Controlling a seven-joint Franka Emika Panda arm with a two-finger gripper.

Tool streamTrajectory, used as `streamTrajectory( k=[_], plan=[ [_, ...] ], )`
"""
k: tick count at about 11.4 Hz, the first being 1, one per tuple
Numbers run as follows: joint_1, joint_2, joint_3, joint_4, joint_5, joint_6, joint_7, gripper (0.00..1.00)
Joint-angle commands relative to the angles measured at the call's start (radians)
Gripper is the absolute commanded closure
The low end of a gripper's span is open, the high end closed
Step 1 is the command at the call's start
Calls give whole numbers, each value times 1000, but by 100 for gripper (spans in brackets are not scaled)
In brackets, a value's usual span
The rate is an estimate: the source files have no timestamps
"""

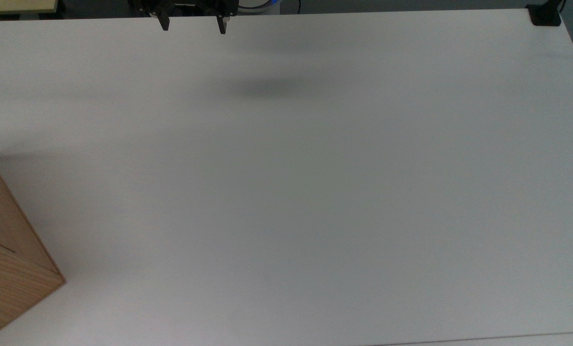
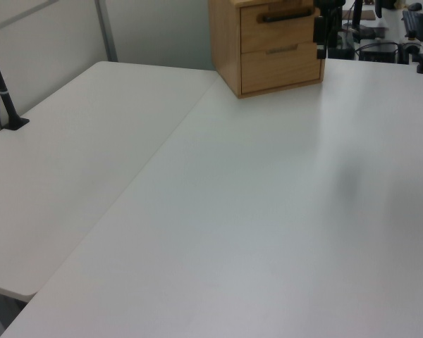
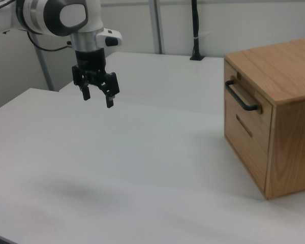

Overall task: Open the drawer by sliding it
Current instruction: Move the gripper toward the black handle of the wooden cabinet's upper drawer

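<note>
One end effector (image 3: 97, 99) spread, aloft | drawer (image 3: 242, 97) closed | handle (image 3: 241, 96) side-on in right view

Cabinet (image 3: 274, 117) on table (image 3: 142, 152), right view's right, drawer (image 3: 242, 99) in it

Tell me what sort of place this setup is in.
Most likely a robotics lab or test workspace. A Franka arm with its open tool hangs above a wide white table that carries just a wooden cabinet with a drawer, and a black post is fixed at the table's far edge.
</note>
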Motion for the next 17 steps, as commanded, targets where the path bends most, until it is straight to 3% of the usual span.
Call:
streamTrajectory(
  k=[1,7,8,11,13,16,17],
  plan=[
    [3,-11,-9,-7,-8,-52,17,0],
    [3,-11,-7,-7,-9,-47,11,0],
    [3,-11,-9,-6,-12,-41,-17,0],
    [-26,17,-9,39,-49,-32,-271,0],
    [-56,20,-7,66,-64,137,-304,0],
    [-80,82,-7,65,-286,441,-334,0],
    [-108,99,-7,63,-329,526,-379,0]
  ],
)
